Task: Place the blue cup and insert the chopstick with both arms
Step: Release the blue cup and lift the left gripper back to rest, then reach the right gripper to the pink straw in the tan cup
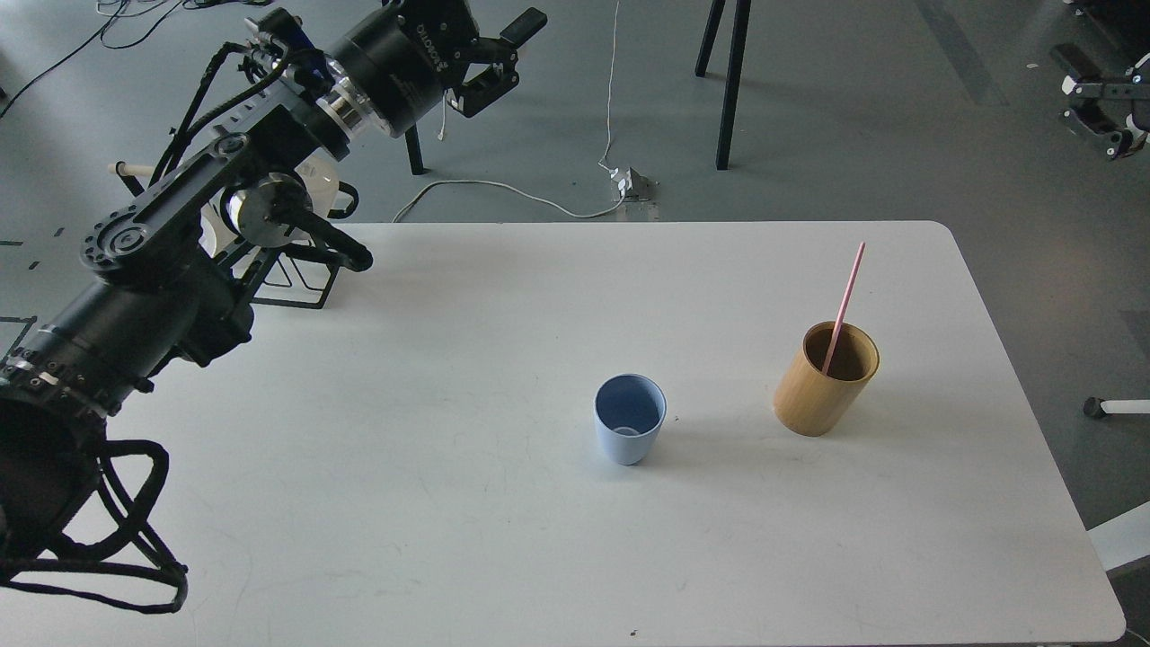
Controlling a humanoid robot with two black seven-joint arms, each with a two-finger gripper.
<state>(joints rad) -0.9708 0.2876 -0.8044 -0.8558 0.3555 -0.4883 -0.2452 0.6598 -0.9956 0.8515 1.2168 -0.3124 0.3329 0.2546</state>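
The blue cup [630,420] stands upright and alone on the white table [503,521], a little right of the middle. To its right stands the tan bamboo cylinder [822,386], and the pink chopstick [845,301] leans inside it, sticking out above its rim. My left arm is raised high over the far left corner. Its gripper [506,56] is open and empty, far up and left of the cup. A black part of my right arm [1092,101] shows at the top right edge, off the table. Its fingers cannot be told apart.
A black mug rack [296,270] with white mugs stands at the table's far left corner, mostly hidden behind my left arm. Black furniture legs [729,81] and a white cable [503,189] are on the floor beyond the far edge.
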